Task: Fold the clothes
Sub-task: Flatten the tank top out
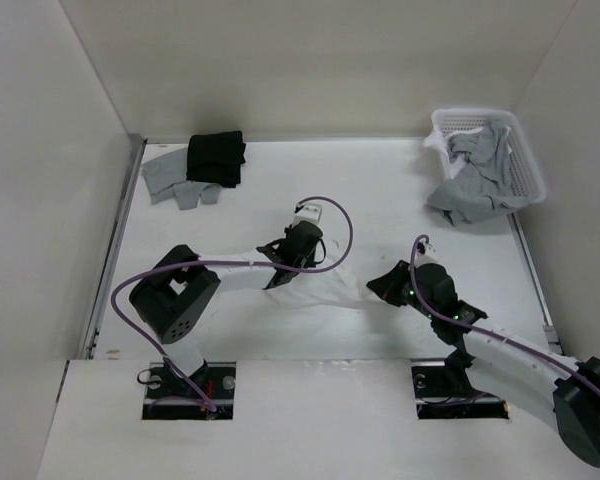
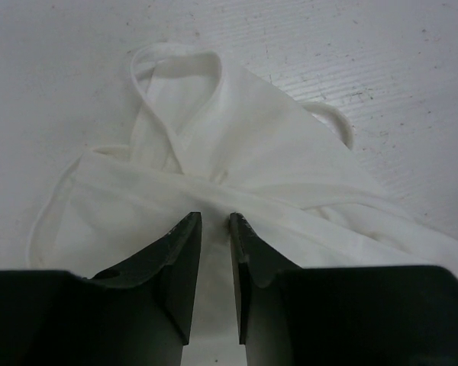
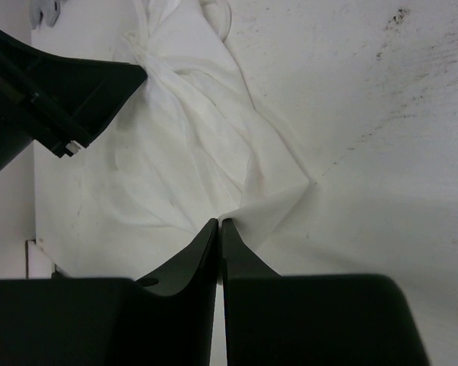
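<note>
- The left gripper (image 2: 214, 223) points down onto the white top (image 2: 237, 145). Its jaws stand a narrow gap apart, with cloth showing in the gap. Creases run toward the tips, but I cannot tell whether the fabric is actually pinched.
- Just beyond those fingertips lies the strap end: one shoulder strap (image 2: 175, 65) loops away from the tool, and a second strap (image 2: 332, 120) curls out to the side, flat on the table (image 1: 380, 200).
- The right gripper (image 3: 219, 223) has its jaws all but touching. They are closed on a corner of the top's edge, and the cloth rises in a small tent to the tips.
- From that corner the fabric fans out toward the left arm (image 3: 53, 91), rumpled rather than spread flat.
- The relation that matters is this: the top lies between the two grippers, with its long axis running from the left one across to the right one, near the arms' bases. Each arm sits at its own end, so neither is clearly the nearer.
- I judge that any fold has to carry one end along that axis toward the other.
- White cloth on a white table leaves the outline nearly lost from above, and the left arm covers part of it.
- The hem's full curve is cut off in both wrist views.
- Well apart at the back are a black folded garment (image 1: 217, 157), a grey garment (image 1: 170, 182) and a basket (image 1: 525, 165) of grey clothes.
</note>
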{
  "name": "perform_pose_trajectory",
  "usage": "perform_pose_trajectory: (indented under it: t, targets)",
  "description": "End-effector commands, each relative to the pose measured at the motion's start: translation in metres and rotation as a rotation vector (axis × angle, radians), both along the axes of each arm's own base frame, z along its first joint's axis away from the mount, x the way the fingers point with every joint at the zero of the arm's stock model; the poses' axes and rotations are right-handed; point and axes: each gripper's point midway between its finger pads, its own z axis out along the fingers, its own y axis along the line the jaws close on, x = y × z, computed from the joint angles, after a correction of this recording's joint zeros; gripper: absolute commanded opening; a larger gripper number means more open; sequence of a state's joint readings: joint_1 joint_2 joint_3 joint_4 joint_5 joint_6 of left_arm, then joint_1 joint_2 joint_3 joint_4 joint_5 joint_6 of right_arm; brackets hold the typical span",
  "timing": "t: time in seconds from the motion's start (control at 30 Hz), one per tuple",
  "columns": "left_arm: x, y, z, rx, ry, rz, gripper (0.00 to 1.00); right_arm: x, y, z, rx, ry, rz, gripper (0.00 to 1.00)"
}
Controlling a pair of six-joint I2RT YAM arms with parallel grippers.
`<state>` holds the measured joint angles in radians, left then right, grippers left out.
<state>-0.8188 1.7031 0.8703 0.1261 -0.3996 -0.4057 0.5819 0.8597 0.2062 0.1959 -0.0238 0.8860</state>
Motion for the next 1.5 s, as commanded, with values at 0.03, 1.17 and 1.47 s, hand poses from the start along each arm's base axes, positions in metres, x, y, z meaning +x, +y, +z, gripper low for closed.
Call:
perform_pose_trajectory:
  t: [0.03,1.17,1.47]
  targets:
    - [0.002,-0.005,0.002,-0.009,-0.018,-0.015,0.16,0.01,0.005,0.021,0.037,-0.078,0.007,0.09]
    - [0.115,0.031,0.34,-0.568,-0.568,0.124,0.0,0.135,0.038,0.353,0.342,-0.709,-0.063,0.04]
    - [0.073,0.038,0.347,-0.582,-0.61,0.044,0.0,0.103,0.038,0.29,0.314,-0.603,-0.113,0.1]
